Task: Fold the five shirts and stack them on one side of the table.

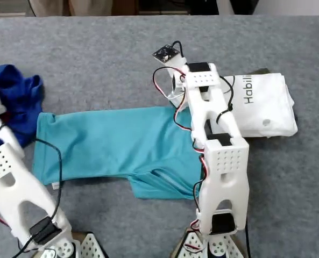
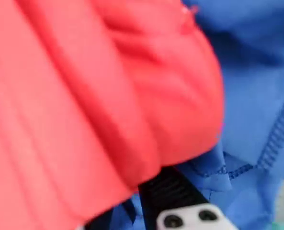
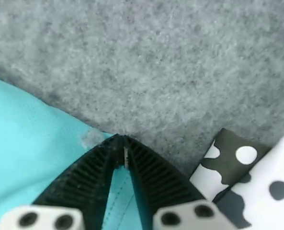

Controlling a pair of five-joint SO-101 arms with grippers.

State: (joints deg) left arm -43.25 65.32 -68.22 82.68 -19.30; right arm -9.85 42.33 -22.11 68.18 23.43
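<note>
teal shirt [image 1: 116,142]: spread flat on the tabletop [image 1: 94,54]; its far corner lies right at the tips of our right claw [image 3: 120,141].
right claw: closed to a sliver, with teal hem pinched between its tips.
left claw [image 2: 165,191]: pressed against the red shirt [image 2: 84,96] and blue shirt [image 1: 16,99]; it is shut.
folded white shirt [image 1: 261,105]: just beside the right claw, spotted shirt [image 3: 228,163] beneath.
risk: we judge this shallow edge-bite may slip mid-fold, or dragged fabric may nudge the stack.

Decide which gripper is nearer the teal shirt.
Right. The right gripper is shut on an edge of the teal shirt; the left gripper sits off to the side of it, among the red shirt and blue shirt.
</note>
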